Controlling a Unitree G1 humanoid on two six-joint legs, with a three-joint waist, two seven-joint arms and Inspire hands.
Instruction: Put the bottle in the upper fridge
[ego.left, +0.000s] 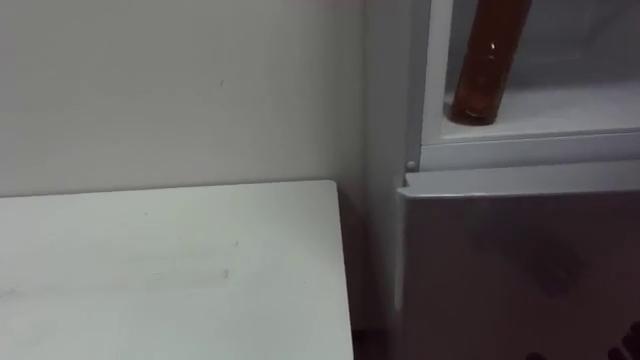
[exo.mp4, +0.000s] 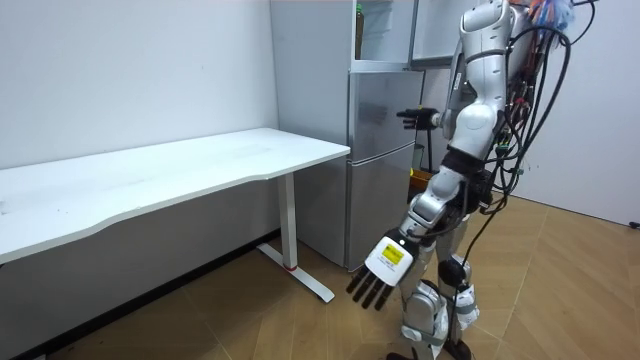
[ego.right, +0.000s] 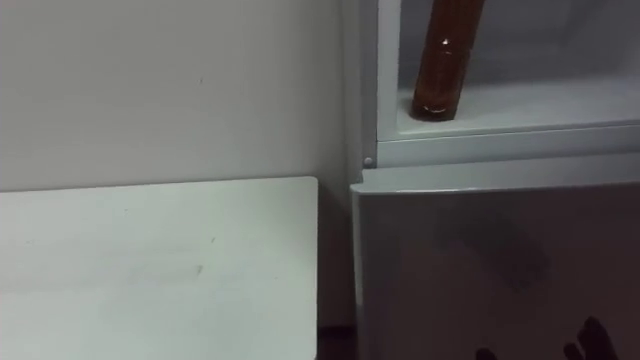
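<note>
A brown bottle (ego.left: 488, 60) stands upright on the white shelf (ego.left: 560, 110) of the open upper fridge compartment, near its left wall, with its top out of view. I stand facing the fridge (exo.mp4: 380, 150). My right hand (exo.mp4: 415, 118) is held out at chest height in front of the fridge, open, with straight fingers. Its dark fingertips (ego.right: 592, 338) show at the bottom right, well below the bottle. My left hand (exo.mp4: 380, 272) hangs low by my leg, open and holding nothing.
The lower fridge door (ego.left: 520, 270) is shut. A white table (ego.left: 170, 270) stands along the wall just left of the fridge, its corner close to the fridge's side. The floor is wood.
</note>
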